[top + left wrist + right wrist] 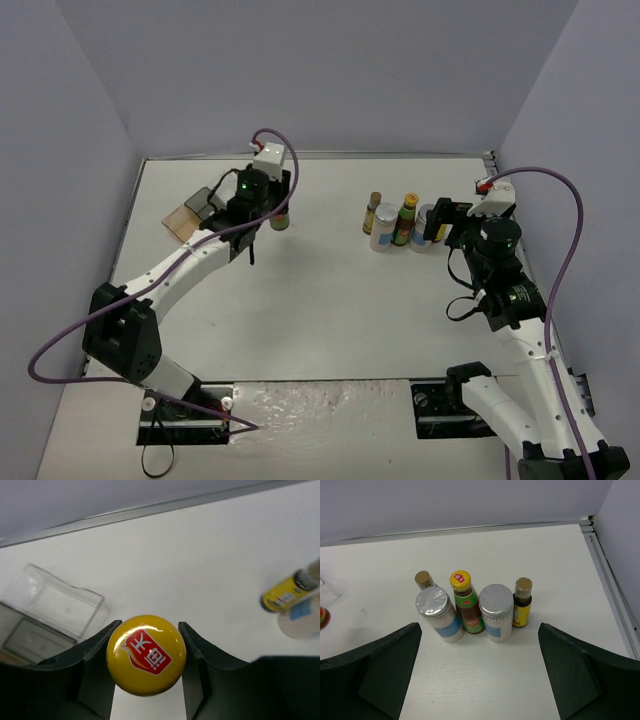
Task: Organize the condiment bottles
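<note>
My left gripper [146,666] is shut on the yellow cap [146,655] of one sauce bottle [281,220], which is held in the air left of centre at the back of the table. Beside it on the left lies the clear tinted tray [50,610]. The other condiment bottles stand grouped at the right: a brown-capped bottle [423,579], a silver-lidded jar [434,605], a yellow-capped sauce [463,600], a second silver-lidded jar [496,605] and a slim brown-capped bottle [522,605]. My right gripper [479,645] hangs open just in front of this group, touching none of them.
The tray [190,215] sits near the table's left rear. A raised edge [607,590] borders the table close to the right of the bottle group [400,222]. Walls enclose the back and both sides.
</note>
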